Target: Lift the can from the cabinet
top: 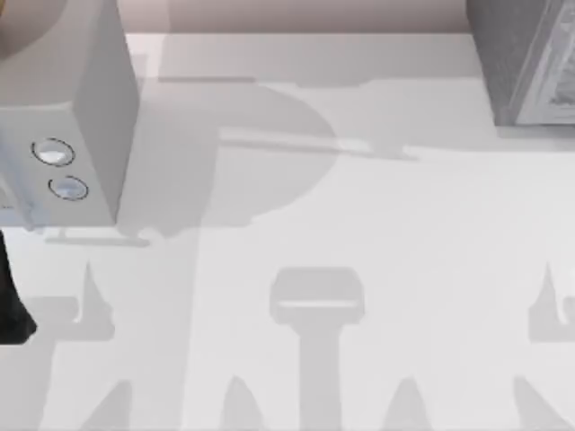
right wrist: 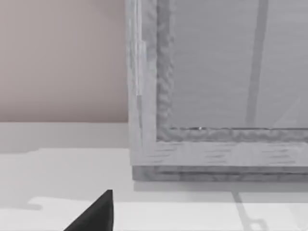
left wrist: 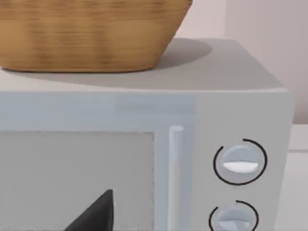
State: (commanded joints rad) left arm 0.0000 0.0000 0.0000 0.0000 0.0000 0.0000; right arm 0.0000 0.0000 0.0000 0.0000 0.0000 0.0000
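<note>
White surface (top: 359, 224) with two grey boxes at its far edge: microwave (top: 81, 117) at the far left corner, cabinet (top: 530, 63) at the far right corner, well apart, bare surface between them crossed by arm shadows. The microwave front has two round dials (top: 54, 153) stacked one above the other, beside a vertical door handle (left wrist: 176, 163) and a grey door window (left wrist: 77, 178). A wicker basket (left wrist: 86, 38) sits on top of the microwave, touching its roof and set toward the side away from the dials. The left arm (top: 13, 305) is a dark piece at the left edge of the surface, nearer than the microwave. The left hand (left wrist: 96, 214) shows as one dark wedge pointed at the microwave door, below the window's middle; open or closed cannot be told. The right hand (right wrist: 96, 214) is likewise one dark wedge, low over the surface, facing the cabinet's front lower corner and apart from it; its state cannot be told either. The cabinet front is a grey framed panel with a pale base strip resting on the surface, pinkish wall (right wrist: 62, 57) beside it. Where the can is cannot be told
</note>
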